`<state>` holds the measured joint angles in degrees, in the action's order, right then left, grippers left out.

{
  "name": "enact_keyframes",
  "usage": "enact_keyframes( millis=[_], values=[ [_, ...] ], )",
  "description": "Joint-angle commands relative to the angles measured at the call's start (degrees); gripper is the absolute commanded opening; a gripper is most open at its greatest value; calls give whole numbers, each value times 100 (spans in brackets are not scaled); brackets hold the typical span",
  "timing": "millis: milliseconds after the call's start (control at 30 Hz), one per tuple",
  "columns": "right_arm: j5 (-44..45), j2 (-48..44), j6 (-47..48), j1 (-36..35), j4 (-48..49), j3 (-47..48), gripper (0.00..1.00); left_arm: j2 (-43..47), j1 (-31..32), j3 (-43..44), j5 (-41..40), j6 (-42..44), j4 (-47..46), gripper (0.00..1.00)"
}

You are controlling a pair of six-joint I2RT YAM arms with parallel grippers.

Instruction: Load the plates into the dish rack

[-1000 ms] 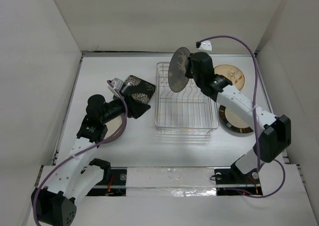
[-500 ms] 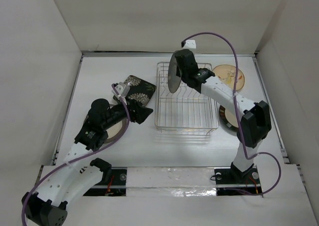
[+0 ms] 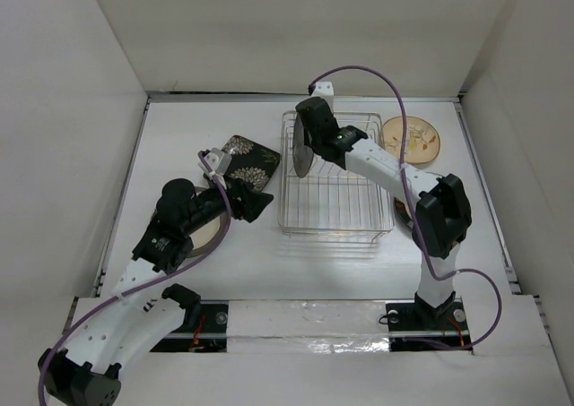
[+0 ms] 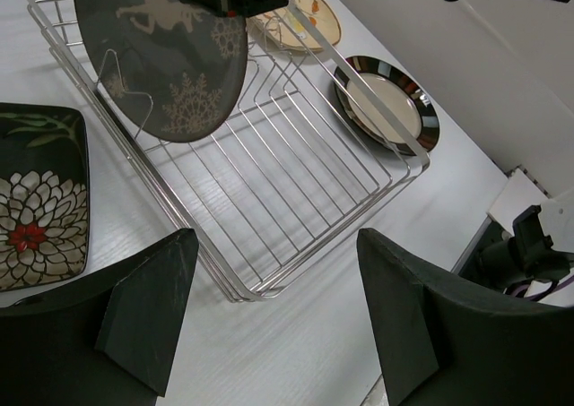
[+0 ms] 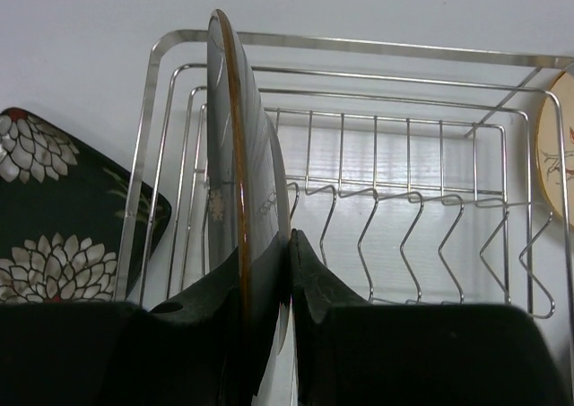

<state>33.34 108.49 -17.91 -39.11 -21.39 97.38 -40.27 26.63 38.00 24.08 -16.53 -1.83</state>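
Observation:
My right gripper (image 3: 308,135) is shut on the rim of the dark grey round deer plate (image 3: 300,152). It holds the plate on edge at the left end of the chrome dish rack (image 3: 339,195), with the lower edge down among the prongs (image 4: 166,61). The right wrist view shows the plate (image 5: 240,173) pinched between the fingers. My left gripper (image 3: 252,202) is open and empty, high over the table just left of the rack. The black square flower plate (image 3: 248,158) lies flat beside the rack's left side.
The tan sprig plate (image 3: 413,139) lies right of the rack at the back. One cream brown-rimmed plate (image 4: 386,101) lies right of the rack, under my right arm. The other (image 3: 206,230) lies partly under my left arm. White walls enclose the table.
My right arm has swung the deer plate left and down, from above the rack's back to its left end among the prongs. My left gripper shifted slightly nearer and right, still open.

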Motion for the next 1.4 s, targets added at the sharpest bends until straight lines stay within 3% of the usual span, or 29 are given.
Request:
enact_keyframes(
  millis=[0,400,500,533,700,867,1033,1100,1133,1200,1367],
  values=[
    [173,-12,-116,-88,451,369,0,55,17,155,9,63,-125,69],
    [-73,181,-353,-307,513,167,2,46,17,155,-158,80,-90,68],
    [-240,138,-397,-307,583,114,20,63,17,164,-114,80,-107,65],
    [-267,68,-380,-360,583,105,32,81,17,155,-183,80,-116,65],
    [-293,-345,-309,-360,750,-61,58,63,17,155,-175,80,-90,59],
    [-188,-933,-195,-360,776,-315,69,72,17,129,-281,80,-81,50],
    [-434,-1856,-195,-159,1241,-1123,73,125,17,146,-324,89,-99,29],
    [-312,-2617,-291,-44,1574,-1997,69,125,17,138,-263,80,-81,17],
    [-233,-2927,-396,191,2020,-2395,41,133,17,129,-185,72,-90,13],
    [-310,-3542,-861,587,2401,-3178,3,230,17,146,-184,80,-116,0],
    [-601,-5220,-1758,2298,2543,-5260,0,379,17,103,-44,28,-186,0]
  ],
)
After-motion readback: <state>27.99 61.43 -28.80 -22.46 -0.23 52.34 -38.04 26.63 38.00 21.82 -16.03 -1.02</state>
